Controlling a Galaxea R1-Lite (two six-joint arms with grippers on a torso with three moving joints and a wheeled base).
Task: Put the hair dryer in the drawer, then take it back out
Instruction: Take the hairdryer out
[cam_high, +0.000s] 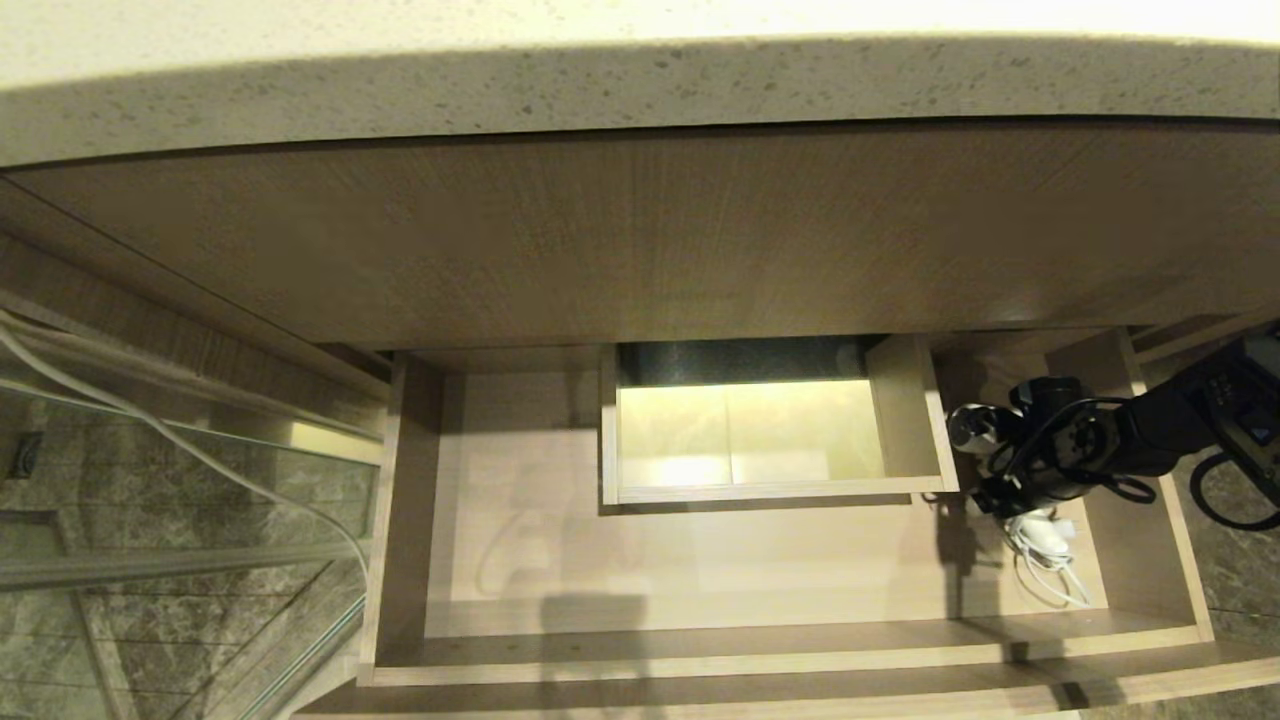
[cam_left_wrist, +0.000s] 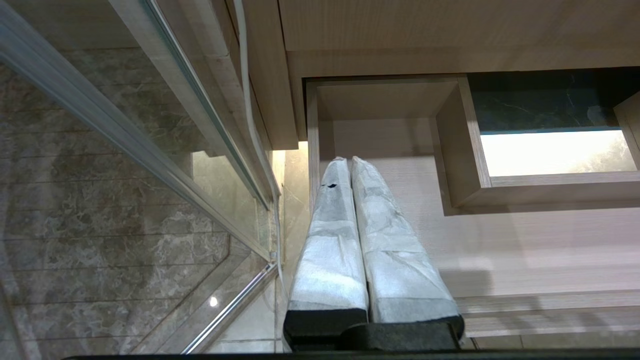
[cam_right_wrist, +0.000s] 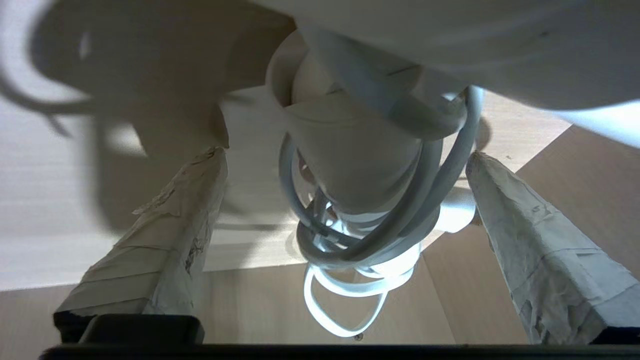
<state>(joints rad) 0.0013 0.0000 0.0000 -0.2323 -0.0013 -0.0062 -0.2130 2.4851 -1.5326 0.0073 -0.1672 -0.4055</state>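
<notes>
The drawer (cam_high: 700, 570) is pulled out, and its pale floor shows. The white hair dryer (cam_high: 1045, 530) lies in its right end, with its white cord (cam_high: 1065, 585) trailing toward the front. My right gripper (cam_high: 1010, 500) reaches down over the dryer. In the right wrist view, the right gripper (cam_right_wrist: 346, 152) is open, and its taped fingers (cam_right_wrist: 165, 235) stand either side of the hair dryer (cam_right_wrist: 360, 165), whose handle is wrapped in coiled cord (cam_right_wrist: 350, 290). A gap shows on both sides. My left gripper (cam_left_wrist: 348, 161) is shut and hangs over the drawer's left end (cam_left_wrist: 500, 240).
A boxed cutout (cam_high: 770, 430) juts into the drawer at mid-back. Above it are a tall wood panel (cam_high: 640, 240) and a speckled stone counter edge (cam_high: 640, 90). At the left stands a glass panel (cam_high: 150, 520), crossed by a white cable (cam_high: 200, 460).
</notes>
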